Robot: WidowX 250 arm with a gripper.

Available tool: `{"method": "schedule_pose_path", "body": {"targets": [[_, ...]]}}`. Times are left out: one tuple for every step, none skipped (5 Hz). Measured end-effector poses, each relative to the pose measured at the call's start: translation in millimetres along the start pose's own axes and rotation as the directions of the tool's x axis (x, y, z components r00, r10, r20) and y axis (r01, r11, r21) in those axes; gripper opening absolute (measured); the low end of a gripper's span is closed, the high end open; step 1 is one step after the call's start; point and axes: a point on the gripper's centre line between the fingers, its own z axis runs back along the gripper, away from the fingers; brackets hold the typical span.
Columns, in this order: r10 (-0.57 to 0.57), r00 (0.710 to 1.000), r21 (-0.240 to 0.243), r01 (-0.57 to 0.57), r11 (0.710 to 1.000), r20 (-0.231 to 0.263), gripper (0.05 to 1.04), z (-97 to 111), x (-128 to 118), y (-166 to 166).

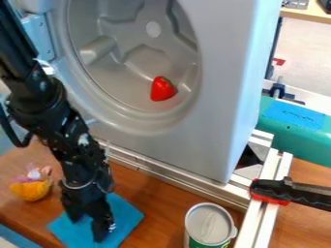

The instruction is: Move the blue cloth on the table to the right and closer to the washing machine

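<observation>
A: What did you have below your gripper (86, 227)?
B: A blue cloth (126, 213), lying on the tabletop (161, 215) toward the view's lower left. You had the fingers spread over it, with blue showing between them.
A: How would it have handled for you?
B: Light and limp, I'd judge, hard to break but thin. You'd have done best pinching an edge or corner; flat pressing might have just slid it.
A: And around it?
B: You had a yellow-orange toy (31, 188) to its left and a lidded can (208, 224) to its right. Behind ran a metal rail (169, 178), then the upright grey housing (200, 138), with a red strawberry (162, 89) low in its round hollow.
</observation>
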Motion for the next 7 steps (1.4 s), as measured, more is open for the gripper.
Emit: {"method": "schedule_pose_path", "body": {"targets": [[0.106, 0.994, 0.067, -0.108, 0.992, 0.038, 1.009, -5, 14, -6], [0.104, 0.994, 0.133, -0.099, 0.986, -0.031, 1.009, -13, 20, -7], [0.107, 0.993, 0.151, -0.097, 0.984, -0.055, 1.009, -15, 21, -4], [0.169, 0.986, 0.130, -0.166, 0.978, -0.010, 1.009, -13, 38, -5], [0.206, 0.969, 0.048, -0.214, 0.976, 0.139, 1.009, -4, 80, -10], [0.199, 0.960, 0.005, -0.204, 0.979, 0.197, 1.008, 4, 99, -13], [0.193, 0.964, 0.009, -0.198, 0.980, 0.183, 1.008, 15, 100, -12]]}}
